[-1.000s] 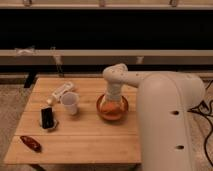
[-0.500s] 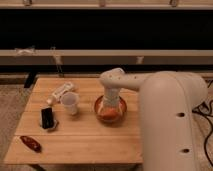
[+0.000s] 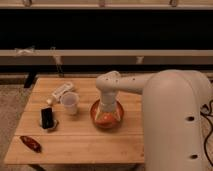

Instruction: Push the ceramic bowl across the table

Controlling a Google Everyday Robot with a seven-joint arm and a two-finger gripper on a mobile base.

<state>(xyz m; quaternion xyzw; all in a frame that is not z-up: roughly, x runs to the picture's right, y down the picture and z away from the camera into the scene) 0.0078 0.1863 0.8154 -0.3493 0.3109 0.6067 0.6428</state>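
The ceramic bowl (image 3: 99, 120), orange and glossy with a darker rim, sits on the light wooden table (image 3: 75, 142) right of its middle. My gripper (image 3: 107, 113) reaches straight down into the bowl from the white arm and covers part of the bowl's middle. The bowl's left rim shows beside the gripper.
A white cup (image 3: 70, 103) stands just left of the bowl. A white flat object (image 3: 61, 91) lies behind the cup. A small black object (image 3: 47, 118) stands at the left, and a reddish-brown item (image 3: 31, 143) lies near the front left corner. A dark wall with ledges runs behind the table.
The gripper and the bowl have shifted toward the front of the table and a little left. The other objects have not moved.
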